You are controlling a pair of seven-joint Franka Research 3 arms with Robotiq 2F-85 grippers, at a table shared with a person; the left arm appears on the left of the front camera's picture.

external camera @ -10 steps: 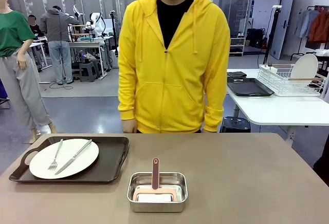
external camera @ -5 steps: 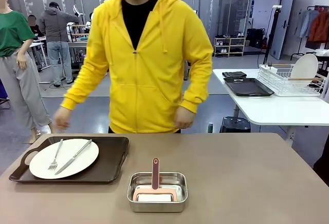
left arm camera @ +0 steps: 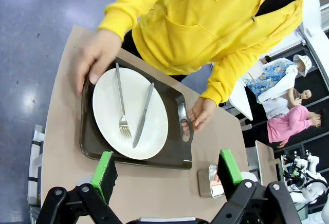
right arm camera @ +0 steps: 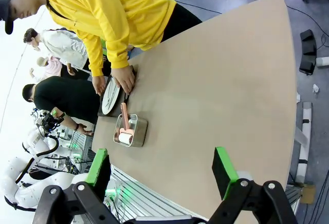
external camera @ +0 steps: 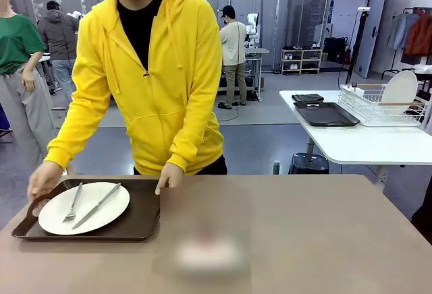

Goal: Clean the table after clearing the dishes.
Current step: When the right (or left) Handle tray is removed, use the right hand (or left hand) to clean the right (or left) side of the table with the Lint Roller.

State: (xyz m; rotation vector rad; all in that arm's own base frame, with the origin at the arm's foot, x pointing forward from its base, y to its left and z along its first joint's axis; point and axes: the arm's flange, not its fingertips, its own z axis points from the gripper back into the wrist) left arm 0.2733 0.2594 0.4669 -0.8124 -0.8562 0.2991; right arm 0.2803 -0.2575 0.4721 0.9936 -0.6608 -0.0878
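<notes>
The big brown table (external camera: 304, 240) takes up most of the room near the robot. A person in a yellow top (external camera: 148, 71) stands at its far side and leans over it. Off to one side is a white table (external camera: 364, 145). It has a wire rack (external camera: 381, 105) with a round white plate standing up in it, and a dark flat tray (external camera: 327, 114) lies beside the rack. On the brown table, near the person, sits a dark brown tray with handles (external camera: 145, 213). The person has one hand (external camera: 44, 179) on the handle at one end and the other hand (external camera: 169, 176) at the other end. Inside the tray lies a round white plate (external camera: 115, 210). On the plate lie a fork (external camera: 73, 203) and a knife (external camera: 98, 205), side by side, both reaching from the middle to the far rim. Just beside the tray, on the robot's side, stands a shiny metal pan (right arm camera: 138, 131); from the front it looks blurry. In the pan lies a white pad (right arm camera: 123, 138) with a pink handle (right arm camera: 125, 116) that pokes over the pan's rim. The left claw (left arm camera: 167, 162) hangs on the robot's side of the tray and the pan with its two green fingers wide apart, and it has nothing in it. The right claw (right arm camera: 162, 167) hangs over a bare part of the brown table, well away from the pan, and it is wide apart too, with nothing in it.
</notes>
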